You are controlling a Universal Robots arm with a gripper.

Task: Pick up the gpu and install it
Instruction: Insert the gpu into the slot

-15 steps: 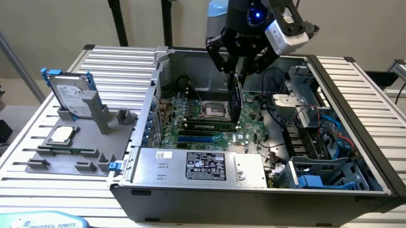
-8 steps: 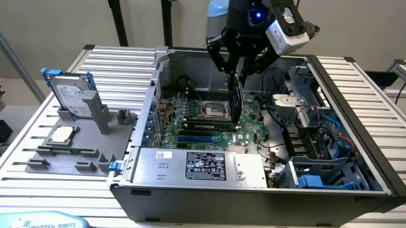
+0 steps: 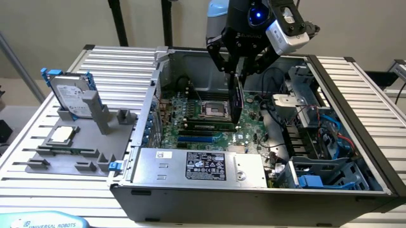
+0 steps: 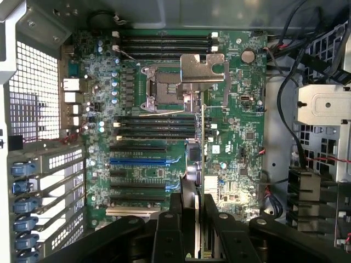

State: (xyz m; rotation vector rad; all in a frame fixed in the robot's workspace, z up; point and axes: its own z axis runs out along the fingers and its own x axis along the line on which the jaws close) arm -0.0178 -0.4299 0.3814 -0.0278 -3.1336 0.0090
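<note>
And the graphics card (image 3: pixel 238 102) is gripped on edge, upright, with the fingers (image 4: pixel 175 222) of the gripper (image 3: pixel 239 75) closed on its two faces. It is held over the motherboard (image 3: pixel 190 102) inside the open computer case (image 3: pixel 330 95), at three o'clock of the processor socket (image 3: pixel 212 110) in the exterior view. Whether its lower edge touches a slot cannot be told. Outside the case, at nine o'clock in the exterior view, a hard drive (image 3: pixel 70 97) is propped in a grey holder (image 3: pixel 63 159), and a small square chip (image 3: pixel 63 134) is laid at the drive's six o'clock
</note>
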